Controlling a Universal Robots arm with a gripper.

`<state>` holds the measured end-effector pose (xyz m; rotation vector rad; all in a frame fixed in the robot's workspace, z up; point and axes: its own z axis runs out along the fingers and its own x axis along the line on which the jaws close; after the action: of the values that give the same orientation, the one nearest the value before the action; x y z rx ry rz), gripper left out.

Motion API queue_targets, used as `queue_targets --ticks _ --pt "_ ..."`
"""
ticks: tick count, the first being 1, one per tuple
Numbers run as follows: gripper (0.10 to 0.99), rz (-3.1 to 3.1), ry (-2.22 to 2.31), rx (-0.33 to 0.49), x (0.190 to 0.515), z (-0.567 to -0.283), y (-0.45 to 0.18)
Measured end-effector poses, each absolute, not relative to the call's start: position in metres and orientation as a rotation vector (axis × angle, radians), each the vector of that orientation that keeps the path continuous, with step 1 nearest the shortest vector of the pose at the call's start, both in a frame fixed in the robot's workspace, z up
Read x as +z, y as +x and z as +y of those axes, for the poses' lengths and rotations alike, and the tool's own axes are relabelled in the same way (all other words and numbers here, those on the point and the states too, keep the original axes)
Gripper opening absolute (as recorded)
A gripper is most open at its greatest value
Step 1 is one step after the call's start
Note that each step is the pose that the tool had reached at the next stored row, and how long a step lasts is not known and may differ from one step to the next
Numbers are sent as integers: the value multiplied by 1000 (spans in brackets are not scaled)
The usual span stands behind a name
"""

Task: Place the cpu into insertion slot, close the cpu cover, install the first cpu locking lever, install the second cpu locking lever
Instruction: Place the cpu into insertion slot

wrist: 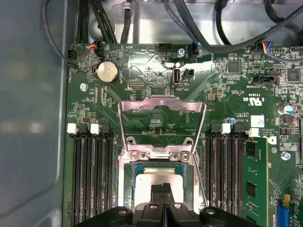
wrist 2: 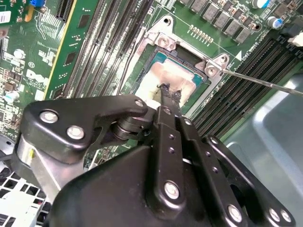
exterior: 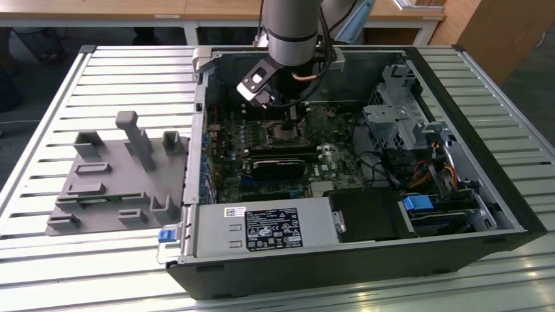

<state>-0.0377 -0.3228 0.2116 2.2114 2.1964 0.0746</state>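
Main worry here: the cpu (wrist: 158, 177) is lying in the slot (wrist: 129, 182) but nothing clamps it yet, since the cover (wrist: 162, 105) is flipped back open past its hinge. The gripper (wrist 2: 165, 87) has its fingers nearly shut and still closing, with nothing between them. The tips are touching the chip's pale top or just above it, can't say which. If they push off-centre or drag sideways, I'd guess the chip skews in the slot and the contacts underneath take the hit. The loose lever (wrist 2: 265, 82), that thin silver rod, sticks out near the fingers too, so it could snag.

Pose, in the exterior view: the grey tray (exterior: 104, 182) sits on the exterior view's left, well apart. In the middle the arm (exterior: 295, 26) drops into the case (exterior: 347, 273), wrist roughly vertical, fingers pointing down at the board. The cables (exterior: 425, 175) on the exterior view's right are clear of it.
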Motion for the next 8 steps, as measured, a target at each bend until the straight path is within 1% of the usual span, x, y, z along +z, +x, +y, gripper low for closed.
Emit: queue_targets --ticks 2,8 --pt "106 2197 2212 74 213 -323 -38" --pt "106 2197 2212 74 215 -323 -38"
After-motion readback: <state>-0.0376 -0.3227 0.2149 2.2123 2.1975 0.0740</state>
